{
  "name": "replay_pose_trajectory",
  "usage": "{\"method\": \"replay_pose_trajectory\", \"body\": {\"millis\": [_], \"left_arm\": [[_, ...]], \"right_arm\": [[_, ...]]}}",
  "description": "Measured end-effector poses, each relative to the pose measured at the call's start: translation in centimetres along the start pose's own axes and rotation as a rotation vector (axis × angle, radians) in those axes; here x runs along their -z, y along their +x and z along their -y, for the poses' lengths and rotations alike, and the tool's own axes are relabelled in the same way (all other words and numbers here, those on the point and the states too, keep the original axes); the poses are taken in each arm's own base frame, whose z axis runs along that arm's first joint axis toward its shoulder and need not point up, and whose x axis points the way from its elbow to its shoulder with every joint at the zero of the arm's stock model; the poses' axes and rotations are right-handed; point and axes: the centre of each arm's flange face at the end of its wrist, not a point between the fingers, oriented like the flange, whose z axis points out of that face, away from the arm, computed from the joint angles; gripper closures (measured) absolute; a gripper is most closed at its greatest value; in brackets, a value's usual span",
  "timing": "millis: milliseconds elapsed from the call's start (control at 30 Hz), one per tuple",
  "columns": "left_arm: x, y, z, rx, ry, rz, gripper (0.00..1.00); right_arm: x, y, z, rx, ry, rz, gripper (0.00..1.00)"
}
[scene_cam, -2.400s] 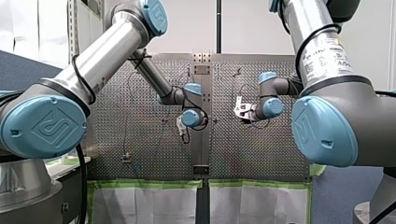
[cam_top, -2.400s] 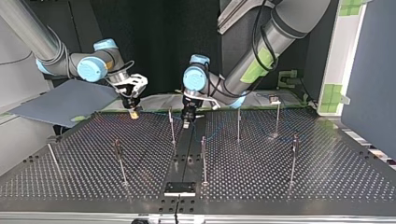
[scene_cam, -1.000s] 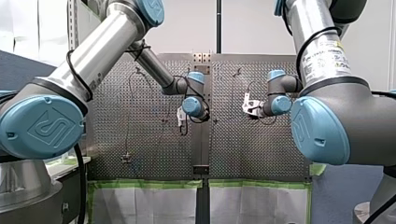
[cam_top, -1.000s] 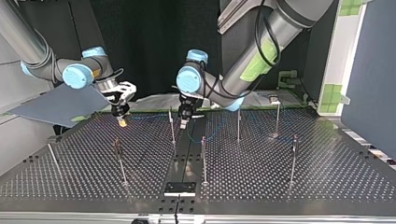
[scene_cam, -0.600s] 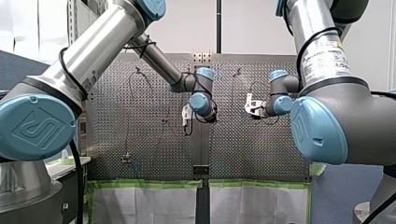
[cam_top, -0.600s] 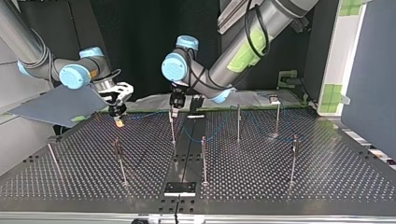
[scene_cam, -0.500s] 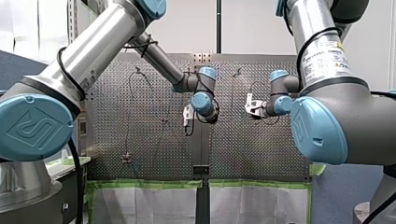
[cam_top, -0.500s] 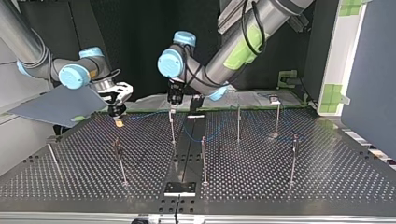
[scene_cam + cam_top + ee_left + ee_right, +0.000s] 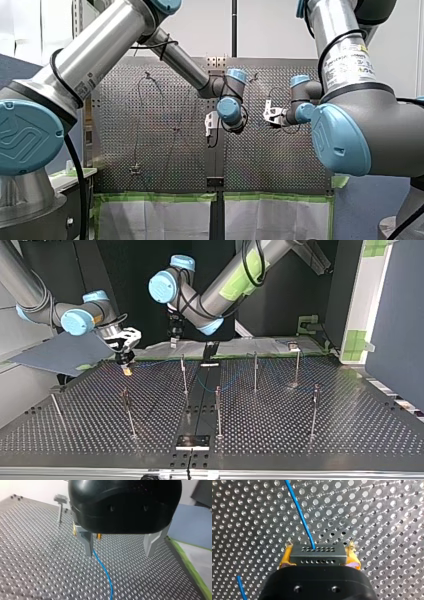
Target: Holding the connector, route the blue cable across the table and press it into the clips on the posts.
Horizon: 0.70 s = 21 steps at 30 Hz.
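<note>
Reading the top view from its left: my right gripper is hanging low over the tabletop, near the left end of the edge on the arms' side. Its yellow pads are pinching the connector from both sides, as you are seeing in the right wrist view. The blue cable is leaving the connector's face and running out over the perforated surface, so the holding part of the job looks secure.

Moving right, the cable is heading along that same edge toward the post near its middle. It is passing high on this post, which suggests it may be seated there, but the detail is too small to tell.

Just beside that post, my left gripper is hovering well above the tabletop. Its metal fingers are standing spread and gripping nothing, with the cable lying on the surface below them.

Further right, faint blue is trailing low across the surface around the next post and toward the clip-headed post. I cannot tell whether either one is holding it. By my reading, you are early to midway: most of the pressing-in is probably still waiting.
</note>
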Motion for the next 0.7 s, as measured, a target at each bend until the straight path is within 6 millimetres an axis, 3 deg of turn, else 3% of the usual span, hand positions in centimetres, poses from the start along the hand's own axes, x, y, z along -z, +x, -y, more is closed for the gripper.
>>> {"method": "replay_pose_trajectory", "body": {"millis": [200, 700], "left_arm": [[-0.9, 0.7, 1.9, 0.071, -0.017, 0.049, 0.00], [-4.2, 4.4, 3.6, 0.117, -0.122, 0.045, 0.00]], "right_arm": [[0.1, 0.1, -0.4, -0.001, -0.005, 0.000, 1.00], [0.2, 0.2, -1.2, -0.003, -0.008, -0.002, 1.00]]}}
